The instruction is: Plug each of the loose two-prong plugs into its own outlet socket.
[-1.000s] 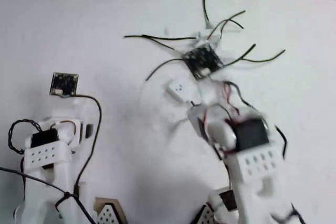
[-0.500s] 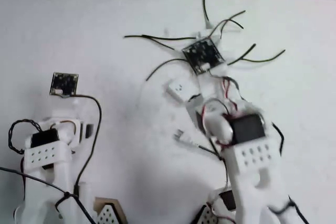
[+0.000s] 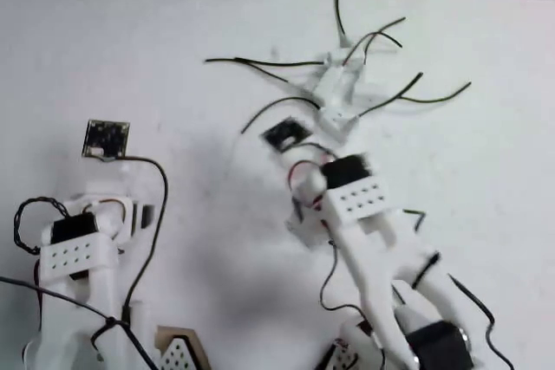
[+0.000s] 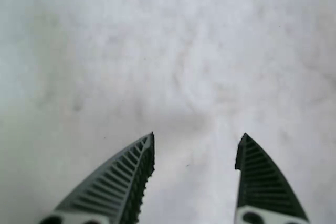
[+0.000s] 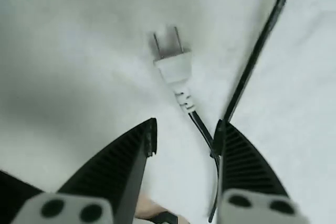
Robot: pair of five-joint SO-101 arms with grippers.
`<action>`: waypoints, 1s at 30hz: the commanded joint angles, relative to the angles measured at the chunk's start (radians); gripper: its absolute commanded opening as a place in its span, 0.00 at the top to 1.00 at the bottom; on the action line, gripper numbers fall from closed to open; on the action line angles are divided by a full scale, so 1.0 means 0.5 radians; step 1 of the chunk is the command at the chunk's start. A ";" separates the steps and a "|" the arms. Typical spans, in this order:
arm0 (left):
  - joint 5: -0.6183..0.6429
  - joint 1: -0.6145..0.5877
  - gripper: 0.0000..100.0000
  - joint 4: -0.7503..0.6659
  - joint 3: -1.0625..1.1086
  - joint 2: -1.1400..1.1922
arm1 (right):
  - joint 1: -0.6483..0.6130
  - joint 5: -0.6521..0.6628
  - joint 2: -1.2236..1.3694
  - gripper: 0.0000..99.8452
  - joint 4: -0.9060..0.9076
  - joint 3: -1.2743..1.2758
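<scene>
We are judging the task early: a white plug point(image 5: 172, 66) is lying loose on the table point(image 5: 63, 35) just ahead of the right gripper point(image 5: 186, 124), claws apart and empty, while the left gripper point(image 4: 197, 136) is also gaping, holding nothing.

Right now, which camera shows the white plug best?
The right wrist view: the white plug lies flat, prongs plain, before the right gripper. In the high view I cannot tell it beside the arm; the left wrist camera faces table.

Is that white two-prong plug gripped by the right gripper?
No, the white two-prong plug lies loose on the table ahead of the open right gripper.
</scene>
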 commanded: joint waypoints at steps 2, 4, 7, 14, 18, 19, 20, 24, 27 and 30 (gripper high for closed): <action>0.025 -0.014 0.75 -0.040 -0.009 -0.057 | -0.048 0.025 0.180 0.84 -0.235 -0.006; 0.025 -0.014 0.75 -0.040 -0.009 -0.057 | -0.044 0.031 0.281 0.84 -0.296 -0.009; 0.025 -0.014 0.75 -0.040 -0.009 -0.057 | -0.044 0.034 0.419 0.84 -0.361 -0.012; 0.025 -0.014 0.75 -0.040 -0.009 -0.057 | -0.057 0.034 0.658 0.84 -0.364 -0.089; 0.025 -0.014 0.75 -0.040 -0.009 -0.057 | -0.060 0.034 0.750 0.91 -0.364 -0.196; 0.025 -0.014 0.75 -0.040 -0.009 -0.057 | -0.060 0.034 0.756 0.96 -0.364 -0.236; 0.025 -0.014 0.75 -0.040 -0.009 -0.057 | -0.060 0.021 0.756 0.99 -0.358 -0.285; 0.025 -0.014 0.75 -0.040 -0.009 -0.057 | -0.060 0.012 0.664 0.99 -0.269 -0.460; 0.025 -0.014 0.75 -0.040 -0.009 -0.057 | -0.048 -0.150 0.520 0.98 -0.244 -0.601; 0.025 -0.014 0.75 -0.040 -0.009 -0.057 | -0.044 -0.390 0.351 0.98 -0.247 -0.727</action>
